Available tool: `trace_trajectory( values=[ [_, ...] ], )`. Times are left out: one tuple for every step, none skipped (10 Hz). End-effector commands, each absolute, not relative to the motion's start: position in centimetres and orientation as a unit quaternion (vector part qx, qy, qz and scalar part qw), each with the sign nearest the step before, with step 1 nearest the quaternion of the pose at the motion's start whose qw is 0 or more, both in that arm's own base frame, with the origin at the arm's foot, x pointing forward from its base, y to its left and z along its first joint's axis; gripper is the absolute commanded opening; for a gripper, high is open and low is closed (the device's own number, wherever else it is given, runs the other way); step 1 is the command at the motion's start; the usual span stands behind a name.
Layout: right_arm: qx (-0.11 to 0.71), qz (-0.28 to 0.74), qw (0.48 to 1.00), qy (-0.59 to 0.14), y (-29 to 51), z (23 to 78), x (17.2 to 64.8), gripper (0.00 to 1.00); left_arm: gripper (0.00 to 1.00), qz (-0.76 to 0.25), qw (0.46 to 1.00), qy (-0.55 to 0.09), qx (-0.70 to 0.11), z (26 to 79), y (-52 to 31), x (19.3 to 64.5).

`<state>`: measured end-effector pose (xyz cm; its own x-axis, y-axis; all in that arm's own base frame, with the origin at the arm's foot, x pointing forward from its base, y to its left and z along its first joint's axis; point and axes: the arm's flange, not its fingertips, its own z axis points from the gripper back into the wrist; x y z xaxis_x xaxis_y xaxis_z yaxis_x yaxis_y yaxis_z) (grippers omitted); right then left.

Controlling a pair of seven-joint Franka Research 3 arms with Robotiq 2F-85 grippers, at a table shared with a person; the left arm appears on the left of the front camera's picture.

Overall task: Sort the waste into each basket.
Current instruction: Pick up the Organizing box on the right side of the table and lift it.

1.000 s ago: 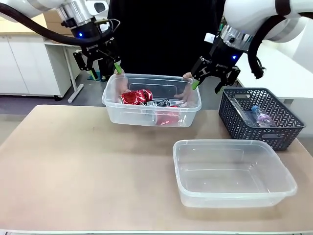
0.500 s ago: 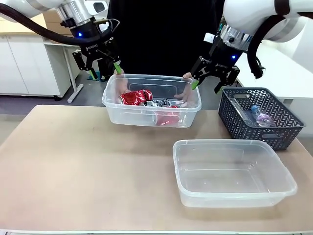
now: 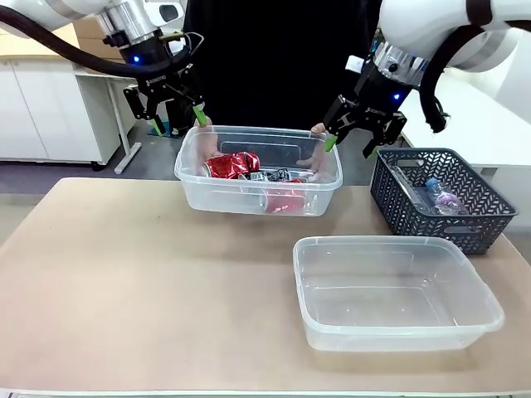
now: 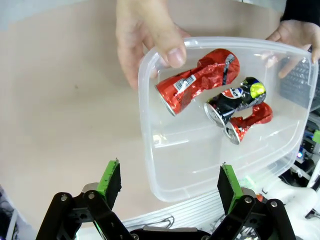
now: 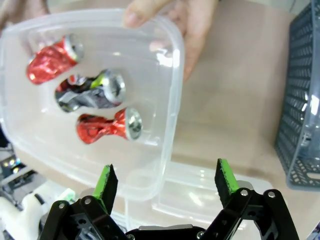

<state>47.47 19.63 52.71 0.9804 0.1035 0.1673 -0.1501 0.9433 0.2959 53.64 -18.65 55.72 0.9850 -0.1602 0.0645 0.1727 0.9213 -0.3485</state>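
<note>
My grippers gape wide, empty: left gripper (image 3: 178, 123) over the left end of the clear tub (image 3: 207, 195), right gripper (image 3: 351, 143) over its right end. A person's hands (image 4: 145, 35) hold it, three crushed cans (image 3: 232, 163) inside. Sorting looks done; next I'd draw both grippers away.

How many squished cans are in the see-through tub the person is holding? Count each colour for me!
Red cans: 2
Black can: 1
Total: 3
</note>
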Motion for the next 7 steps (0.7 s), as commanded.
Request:
trace_trajectory(
  values=[
    [0.236,0.111,0.961,-0.091,15.7,55.1,39.5,1.0,1.0,-0.148,0.976,-0.023,-0.159,58.0,-17.3,47.6],
    [0.288,0.135,0.943,-0.1,13.8,55.9,34.4,1.0,1.0,-0.178,0.973,-0.011,-0.15,58.6,-16.5,42.8],
    [0.295,0.135,0.94,-0.11,13.3,56.0,32.5,1.0,1.0,-0.179,0.974,-0.017,-0.139,58.6,-16.3,41.0],
    [0.284,0.087,0.944,-0.144,12.6,55.6,30.0,1.0,1.0,-0.201,0.968,-0.029,-0.147,58.3,-16.4,38.0],
    [0.237,0.049,0.955,-0.174,12.6,55.0,28.4,1.0,1.0,-0.192,0.97,-0.06,-0.137,57.8,-16.7,36.2],
    [0.187,0.046,0.963,-0.186,12.9,54.3,27.9,1.0,1.0,-0.203,0.969,-0.072,-0.123,57.4,-17.1,35.8],
    [0.276,0.094,0.946,-0.142,12.5,56.1,29.9,1.0,1.0,-0.188,0.971,-0.022,-0.144,59.5,-17.0,37.8]
  ],
)
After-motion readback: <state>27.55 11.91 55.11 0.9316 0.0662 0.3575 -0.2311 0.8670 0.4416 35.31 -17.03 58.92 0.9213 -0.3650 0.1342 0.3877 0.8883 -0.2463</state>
